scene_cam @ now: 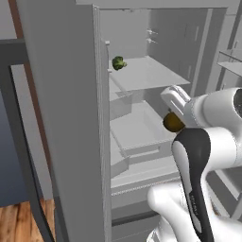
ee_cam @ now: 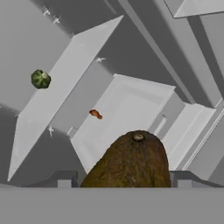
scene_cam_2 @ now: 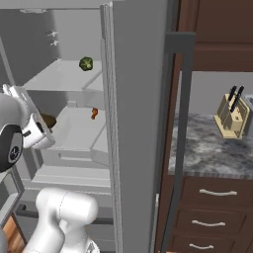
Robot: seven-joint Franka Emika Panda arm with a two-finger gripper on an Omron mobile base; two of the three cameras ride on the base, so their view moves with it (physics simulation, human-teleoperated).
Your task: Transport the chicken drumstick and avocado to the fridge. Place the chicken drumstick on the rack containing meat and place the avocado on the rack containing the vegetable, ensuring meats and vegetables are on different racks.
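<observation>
Your inventory, largest item first: the fridge (scene_cam: 71, 118) stands open in front of you, pale grey inside and out, with one door edge close on the left of the left base view and the other on the right of the right base view. Inside, the upper shelf (scene_cam: 151, 73) is a flat grey rack, and below it sits the lower shelf (scene_cam: 137, 127), also flat and grey. To the right of the fridge you have a stone counter (scene_cam_2: 212, 148) carrying a knife block (scene_cam_2: 231, 116). Your gripper (scene_cam: 174, 120) is held in front of the lower shelf with its jaws wide around the avocado (ee_cam: 131, 162), which is pinched between them, stem end pointing into the fridge. The green vegetable (ee_cam: 40, 79) rests at the back of the upper shelf, near the middle. The chicken drumstick (ee_cam: 95, 114), the smallest item, lies on the lower shelf toward its far side, well apart from the vegetable.
</observation>
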